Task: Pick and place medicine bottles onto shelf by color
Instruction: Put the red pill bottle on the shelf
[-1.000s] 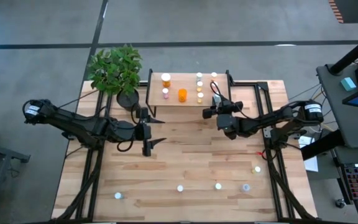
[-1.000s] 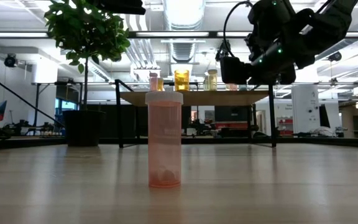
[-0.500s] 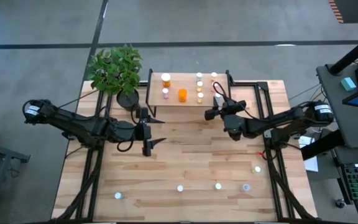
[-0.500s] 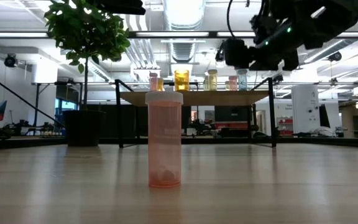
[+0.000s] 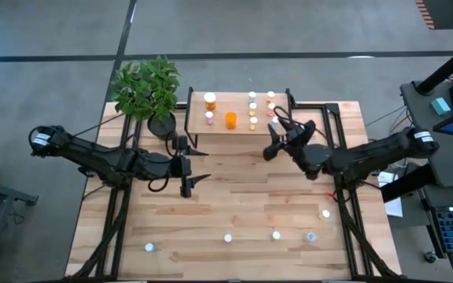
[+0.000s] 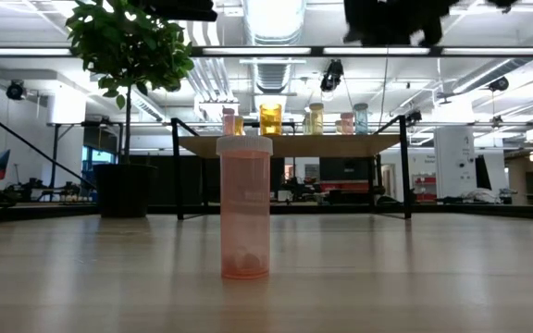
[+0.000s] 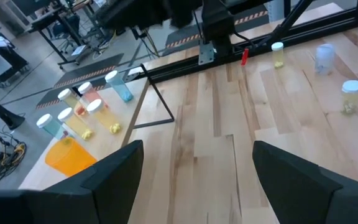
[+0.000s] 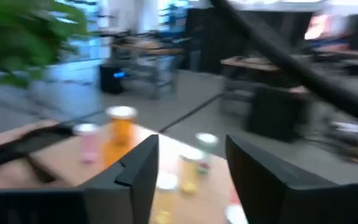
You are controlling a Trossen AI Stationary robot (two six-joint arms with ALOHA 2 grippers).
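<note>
The shelf (image 5: pixel 238 124) stands at the table's far side and carries several medicine bottles: a larger orange one (image 5: pixel 230 119), a pink one (image 5: pixel 209 118) and small yellow ones (image 5: pixel 252 110). In the low view a blue bottle (image 6: pixel 360 117) stands at the shelf's right end. More bottles stand along the table's near edge (image 5: pixel 276 234); one pink-orange bottle (image 6: pixel 244 205) stands close to the low camera. My right gripper (image 5: pixel 271 148) is open and empty, raised just near-right of the shelf. My left gripper (image 5: pixel 197 182) is open and empty, near-left of the shelf.
A potted plant (image 5: pixel 146 90) stands at the far left beside the shelf. Black frame rails (image 5: pixel 333 126) run along the table's right side. Loose bottles (image 7: pixel 352 96) stand on the bare wood between the arms and the near edge.
My right gripper has risen and drawn back from the shelf's right end toward the table's right edge, leaving the low view's middle. The blue and pink bottles at that end of the shelf now show uncovered. My left arm has kept still.
</note>
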